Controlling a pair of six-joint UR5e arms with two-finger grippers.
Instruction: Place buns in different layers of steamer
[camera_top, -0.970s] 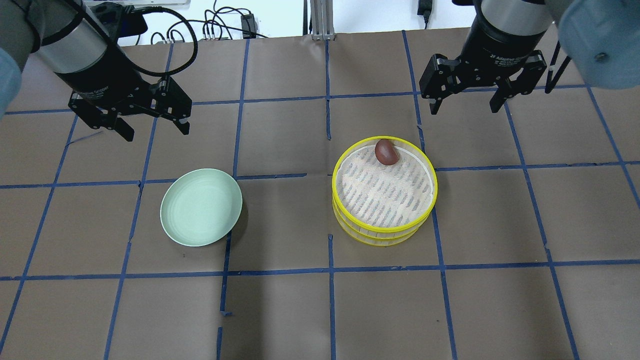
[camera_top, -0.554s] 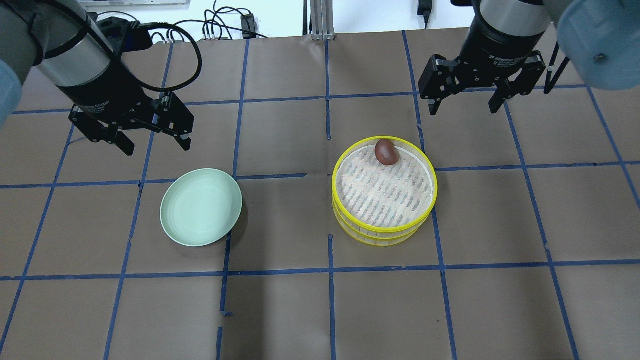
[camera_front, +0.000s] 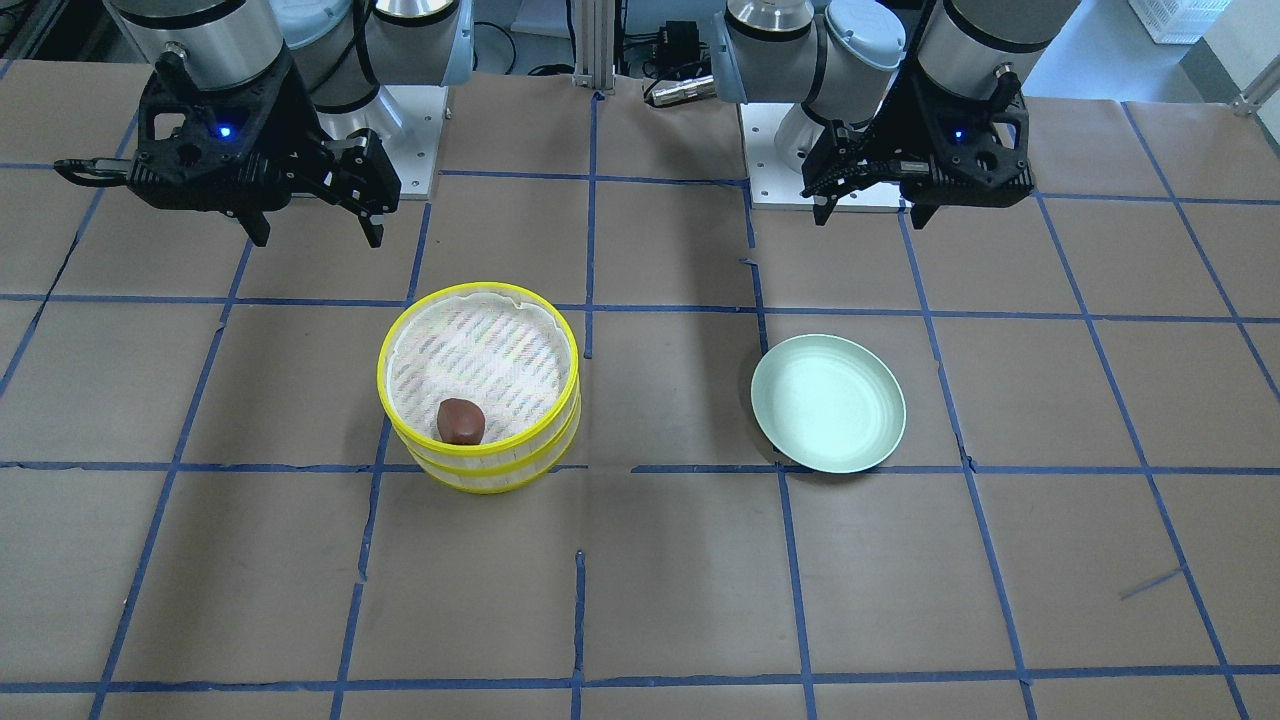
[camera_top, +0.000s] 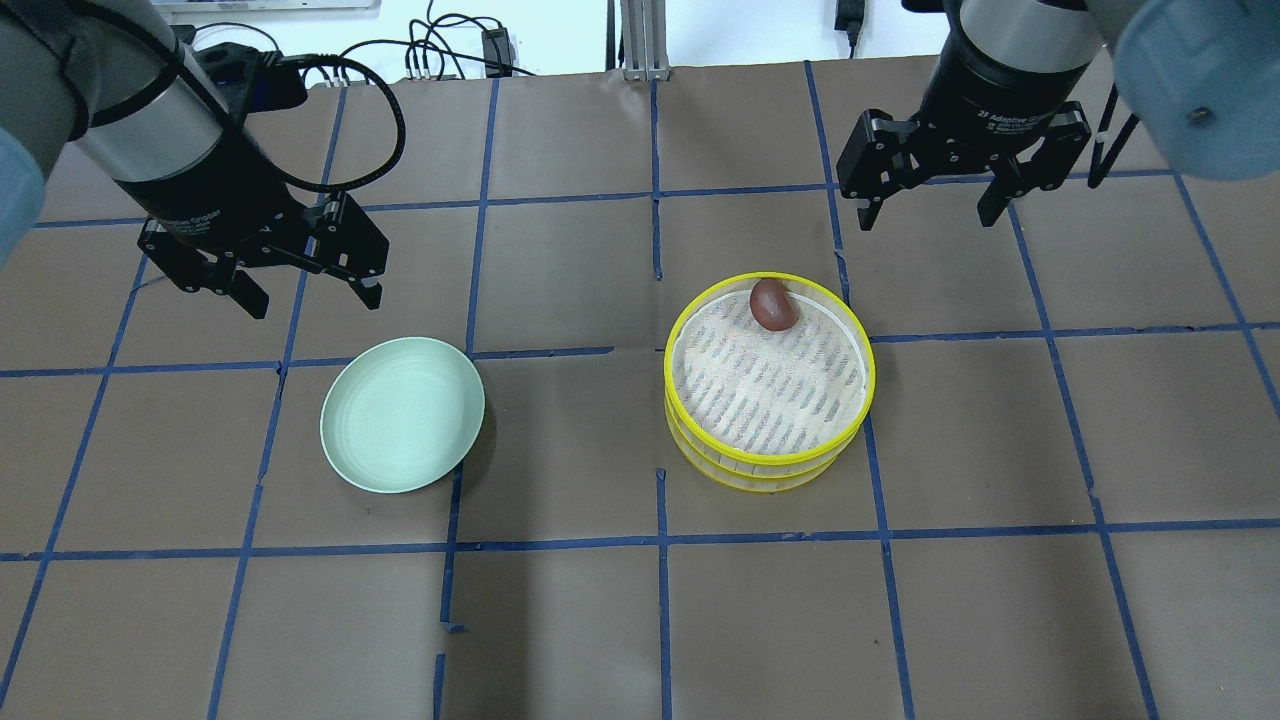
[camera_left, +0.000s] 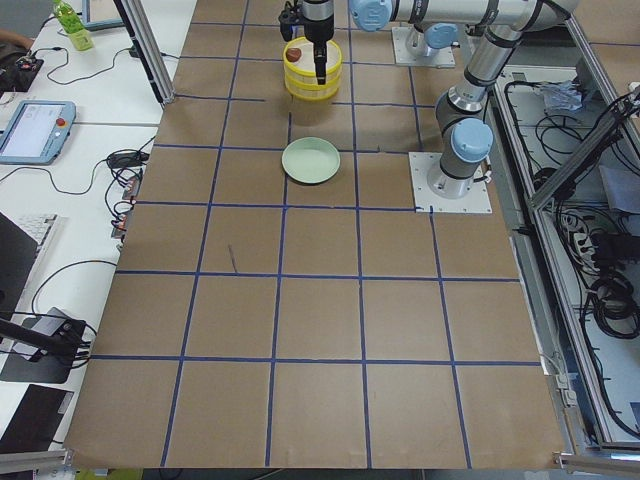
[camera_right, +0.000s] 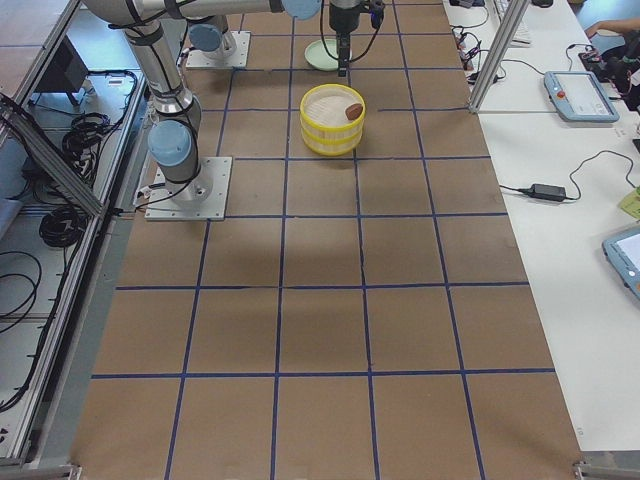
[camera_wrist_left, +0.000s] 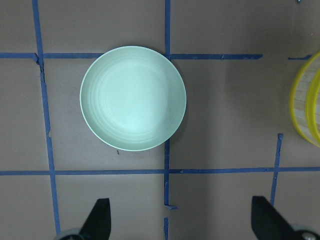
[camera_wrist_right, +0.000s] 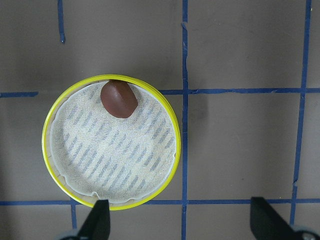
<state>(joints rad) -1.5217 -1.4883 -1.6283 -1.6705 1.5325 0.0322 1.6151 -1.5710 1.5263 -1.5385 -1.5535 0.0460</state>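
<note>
The two yellow-rimmed steamer layers stand stacked right of centre, also in the front view and the right wrist view. The dark reddish-brown bun lies on the top layer's slatted floor by its far rim, seen too in the front view and right wrist view. The white bun is hidden or out of view. My left gripper is open and empty, above the table beyond the plate. My right gripper is open and empty, beyond and right of the steamer.
An empty pale green plate lies left of centre, also in the left wrist view. Brown paper with blue tape lines covers the table. Cables lie past the far edge.
My left gripper has moved nearer and slightly right, toward the plate. The right gripper, the steamer and the bun have stayed put.
</note>
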